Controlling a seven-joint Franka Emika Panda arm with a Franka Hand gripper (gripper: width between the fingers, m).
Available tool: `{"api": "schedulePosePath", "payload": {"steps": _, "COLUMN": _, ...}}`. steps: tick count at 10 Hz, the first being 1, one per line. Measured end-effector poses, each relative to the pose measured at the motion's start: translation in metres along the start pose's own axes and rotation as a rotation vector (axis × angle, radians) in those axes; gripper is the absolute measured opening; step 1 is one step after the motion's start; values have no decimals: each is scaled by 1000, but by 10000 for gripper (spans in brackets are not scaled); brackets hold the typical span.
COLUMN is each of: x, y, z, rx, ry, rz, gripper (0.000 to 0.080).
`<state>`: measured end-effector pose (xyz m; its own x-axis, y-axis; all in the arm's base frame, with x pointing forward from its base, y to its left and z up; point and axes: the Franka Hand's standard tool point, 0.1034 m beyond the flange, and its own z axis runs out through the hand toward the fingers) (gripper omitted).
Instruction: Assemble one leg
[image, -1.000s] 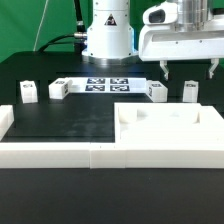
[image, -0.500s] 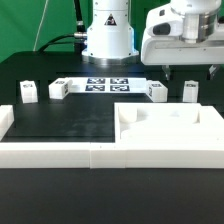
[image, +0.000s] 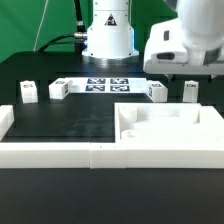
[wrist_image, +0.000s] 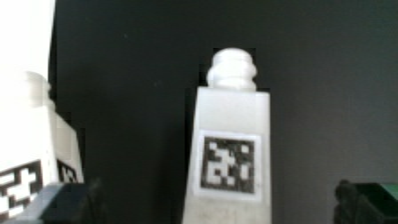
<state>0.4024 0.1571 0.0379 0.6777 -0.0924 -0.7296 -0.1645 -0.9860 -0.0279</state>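
Observation:
Four small white legs with square tags stand in a row on the black table: one at the exterior view's far left (image: 27, 92), one beside it (image: 58, 88), and two at the right (image: 155, 91) (image: 189, 91). My gripper (image: 190, 72) hangs right above the rightmost leg, its fingertips mostly hidden by its own white body. In the wrist view that leg (wrist_image: 228, 140) lies between my two dark fingertips (wrist_image: 63, 205), which are spread wide and do not touch it. The gripper (wrist_image: 217, 205) is open. A second leg (wrist_image: 45, 150) shows at the picture's edge.
The large white square tray-like piece (image: 170, 125) with corner holes lies at the front right. A white L-shaped rail (image: 50, 152) runs along the front left. The marker board (image: 100, 84) lies at the back, before the arm's base (image: 107, 35).
My gripper has turned nearly in place, still over the rightmost leg. The legs and the big piece have not moved.

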Motion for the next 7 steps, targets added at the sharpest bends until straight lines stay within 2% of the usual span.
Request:
{"api": "schedulePosePath", "payload": {"steps": 1, "x": 8, "y": -3, "z": 1, "rx": 5, "ry": 8, "rz": 6, "gripper": 649}}
{"api": "schedulePosePath", "payload": {"steps": 2, "x": 9, "y": -4, "z": 6, "rx": 20, "ry": 16, "rz": 28, "gripper": 649}}
{"api": "schedulePosePath", "payload": {"steps": 7, "x": 12, "y": -1, "z": 32, "rx": 14, "ry": 1, "rz": 38, "gripper": 649}}
